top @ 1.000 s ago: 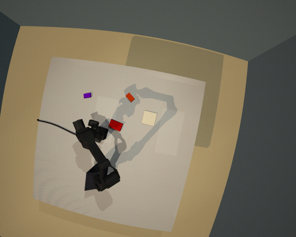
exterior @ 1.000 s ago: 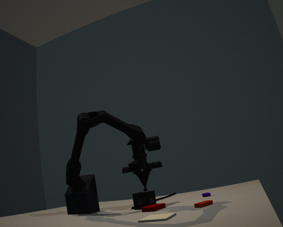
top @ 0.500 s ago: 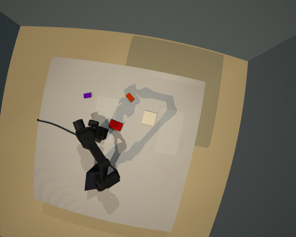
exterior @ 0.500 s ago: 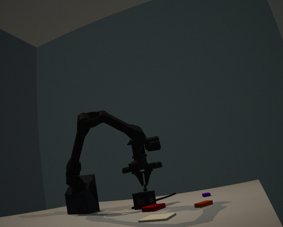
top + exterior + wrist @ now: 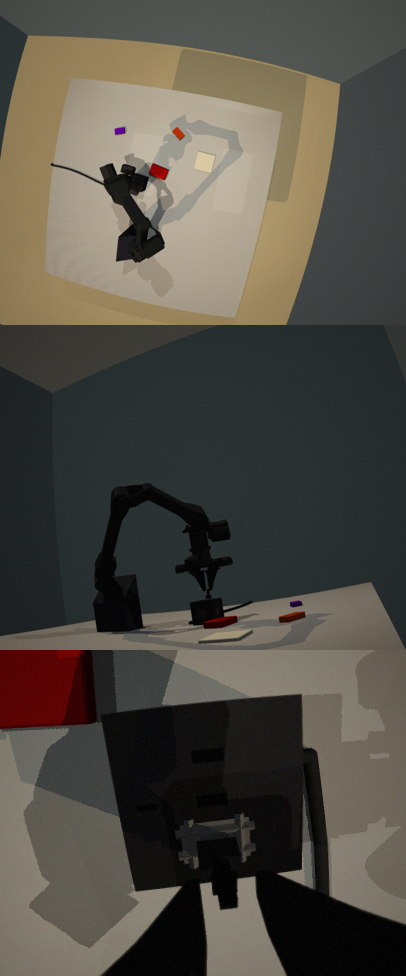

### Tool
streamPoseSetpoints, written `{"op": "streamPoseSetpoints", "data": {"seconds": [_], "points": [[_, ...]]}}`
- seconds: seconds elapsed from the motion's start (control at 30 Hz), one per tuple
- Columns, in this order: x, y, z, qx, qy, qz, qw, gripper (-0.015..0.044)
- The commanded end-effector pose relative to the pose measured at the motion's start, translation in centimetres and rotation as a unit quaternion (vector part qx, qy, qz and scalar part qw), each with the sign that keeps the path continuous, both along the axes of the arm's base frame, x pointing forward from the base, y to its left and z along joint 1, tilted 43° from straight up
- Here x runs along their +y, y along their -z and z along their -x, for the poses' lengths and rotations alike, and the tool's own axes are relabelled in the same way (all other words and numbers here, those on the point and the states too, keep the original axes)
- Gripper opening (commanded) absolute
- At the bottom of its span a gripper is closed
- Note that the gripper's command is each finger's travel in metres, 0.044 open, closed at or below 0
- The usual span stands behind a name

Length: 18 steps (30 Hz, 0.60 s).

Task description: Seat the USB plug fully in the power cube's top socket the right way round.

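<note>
The black power cube [image 5: 206, 611] [image 5: 200, 775] stands on the table with its cable [image 5: 74, 171] [image 5: 237, 606] [image 5: 317, 815] running off to one side. A grey metal socket frame [image 5: 213, 833] shows on the cube's top. The dark USB plug [image 5: 208, 594] [image 5: 224, 889] stands upright in that socket. My gripper [image 5: 207, 586] [image 5: 228, 887] hangs straight over the plug. Its fingers are parted, with a gap on each side of the plug, and the tips are just above it. In the overhead view the arm hides the cube and the plug.
A red block [image 5: 158, 171] [image 5: 220, 621] [image 5: 40, 685] lies right beside the cube. A cream flat tile [image 5: 204, 161] [image 5: 225, 636], an orange block [image 5: 178, 133] [image 5: 291, 616] and a small purple block [image 5: 119, 130] [image 5: 295, 603] lie further off. The arm base [image 5: 135, 243] [image 5: 116, 606] stands to the left of the cube in the exterior view.
</note>
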State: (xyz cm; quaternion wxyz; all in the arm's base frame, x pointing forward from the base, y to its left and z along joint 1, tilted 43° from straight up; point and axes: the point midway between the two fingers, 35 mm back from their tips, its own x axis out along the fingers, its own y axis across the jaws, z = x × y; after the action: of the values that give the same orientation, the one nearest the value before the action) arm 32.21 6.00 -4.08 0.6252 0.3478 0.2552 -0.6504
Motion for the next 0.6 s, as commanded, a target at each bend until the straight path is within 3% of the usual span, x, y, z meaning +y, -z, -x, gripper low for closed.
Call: {"op": "streamPoseSetpoints", "data": {"seconds": [0.0,0.57], "points": [[0.2,-0.2,0.0,0.0,0.0,0.0,1.0,0.0095],[1.3,-1.5,0.0,0.0,0.0,0.0,1.0,0.0095]]}}
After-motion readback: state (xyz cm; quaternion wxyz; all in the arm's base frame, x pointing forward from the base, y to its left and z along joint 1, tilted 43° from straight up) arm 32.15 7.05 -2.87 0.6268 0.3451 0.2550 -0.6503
